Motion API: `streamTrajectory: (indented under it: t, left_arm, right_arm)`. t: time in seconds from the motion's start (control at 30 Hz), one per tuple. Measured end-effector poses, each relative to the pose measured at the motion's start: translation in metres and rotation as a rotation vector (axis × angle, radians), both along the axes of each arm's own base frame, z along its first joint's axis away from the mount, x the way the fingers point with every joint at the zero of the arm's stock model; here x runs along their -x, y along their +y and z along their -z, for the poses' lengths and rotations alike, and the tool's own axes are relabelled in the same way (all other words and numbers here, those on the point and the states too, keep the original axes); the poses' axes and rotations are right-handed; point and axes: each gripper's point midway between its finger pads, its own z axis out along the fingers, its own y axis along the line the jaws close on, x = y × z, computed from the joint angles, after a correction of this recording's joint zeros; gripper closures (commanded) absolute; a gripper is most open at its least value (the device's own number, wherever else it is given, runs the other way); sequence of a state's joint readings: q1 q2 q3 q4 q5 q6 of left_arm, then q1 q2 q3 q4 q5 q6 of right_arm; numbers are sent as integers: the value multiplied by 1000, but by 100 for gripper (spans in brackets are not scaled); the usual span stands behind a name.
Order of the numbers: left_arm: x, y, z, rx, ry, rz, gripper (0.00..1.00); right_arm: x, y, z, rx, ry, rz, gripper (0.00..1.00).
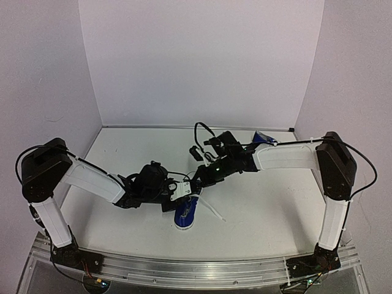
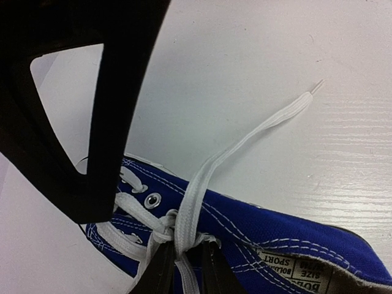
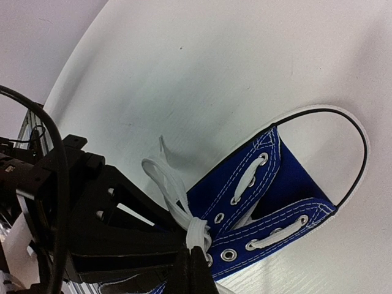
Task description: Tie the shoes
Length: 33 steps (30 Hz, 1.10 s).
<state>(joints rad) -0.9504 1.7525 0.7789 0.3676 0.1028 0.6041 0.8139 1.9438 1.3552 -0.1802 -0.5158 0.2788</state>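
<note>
A label (image 2: 294,267) sewn inside the shoe (image 2: 275,229) carries black print; "SIZE" and "SPORT" can be read, and the rest is too small or cut off. The shoe is blue canvas with white stitching in double rows, round metal eyelets (image 3: 229,254) and a flat white woven lace (image 2: 245,144) that ends in a clear tip. Its toe cap (image 3: 331,147) is smooth white rubber edged by a thin black line. It lies on the white table (image 1: 275,202), near the front edge at the middle, under both grippers.

The left gripper (image 2: 187,246) has its black fingers slightly apart, and a strand of the lace runs down through the gap at the knot. The right gripper (image 3: 191,254) has its fingers pressed together to a point, pinching the bunched lace beside the eyelets.

A second shoe (image 1: 263,136) shows only as a blue corner behind the right arm, well apart from the first.
</note>
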Motion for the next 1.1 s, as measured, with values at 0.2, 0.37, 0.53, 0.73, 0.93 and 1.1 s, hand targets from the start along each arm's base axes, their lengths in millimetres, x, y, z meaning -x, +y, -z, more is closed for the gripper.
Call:
streamTrajectory:
  t: [0.2, 0.37, 0.53, 0.73, 0.93, 1.1]
  left_arm:
    - [-1, -1, -1, 1, -3, 0, 95]
    - [-1, -1, -3, 6, -1, -1, 99]
    - [0, -2, -22, 41, -17, -2, 100]
    - [0, -3, -39, 85, -19, -9, 100]
    - [0, -2, -28, 73, 16, -25, 100]
    - [-4, -2, -17, 77, 51, -58, 100]
  right_arm:
    - [0, 0, 0, -1, 1, -1, 100]
    - [0, 0, 0, -1, 1, -1, 100]
    - [0, 0, 0, -2, 1, -1, 100]
    - [0, 1, -1, -5, 1, 2, 100]
    - [0, 1, 0, -7, 6, 6, 100]
    - [1, 0, 3, -10, 12, 7, 100]
